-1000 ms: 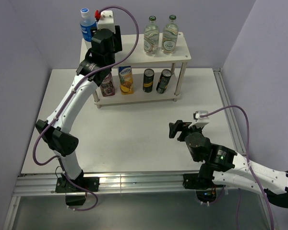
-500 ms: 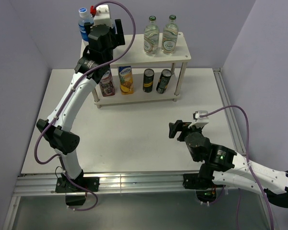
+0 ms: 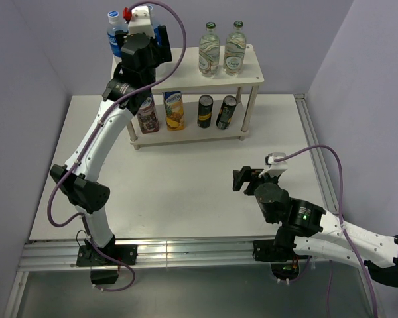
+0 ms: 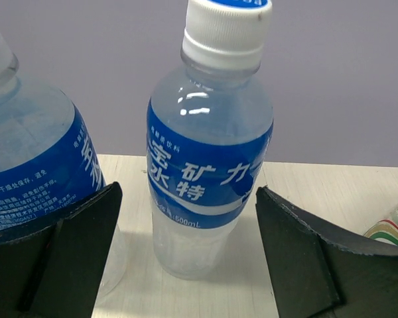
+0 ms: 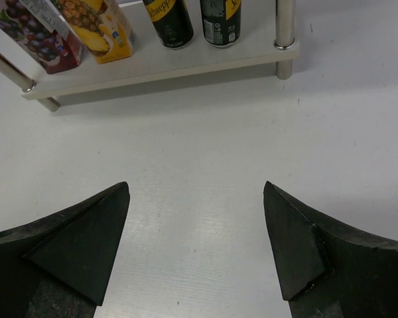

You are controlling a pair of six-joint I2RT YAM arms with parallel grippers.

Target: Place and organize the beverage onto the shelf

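On the top board of the shelf (image 3: pixel 249 73) a clear blue-labelled plastic bottle (image 4: pixel 209 152) stands upright between the spread fingers of my left gripper (image 4: pixel 188 199), which is open and touches it on neither side. A second blue-labelled bottle (image 4: pixel 26 152) stands just left of it, partly behind the left finger; its blue cap (image 3: pixel 113 14) shows from above. Two green glass bottles (image 3: pixel 209 50) (image 3: pixel 235 48) stand at the right of the top board. Two dark cans (image 3: pixel 205 110) (image 3: pixel 226 111) are on the lower board. My right gripper (image 5: pixel 196 189) hangs open and empty over the table.
Two tall printed cartons (image 3: pixel 174 110) (image 3: pixel 148 116) stand on the lower board left of the cans. In the right wrist view the lower board (image 5: pixel 152 66) and a shelf post (image 5: pixel 285 40) lie ahead. Purple walls close in behind and beside the table.
The left gripper has opened off the plastic bottle, which now stands free on the top board. The left wrist shifted slightly up and back. The right arm has not moved.
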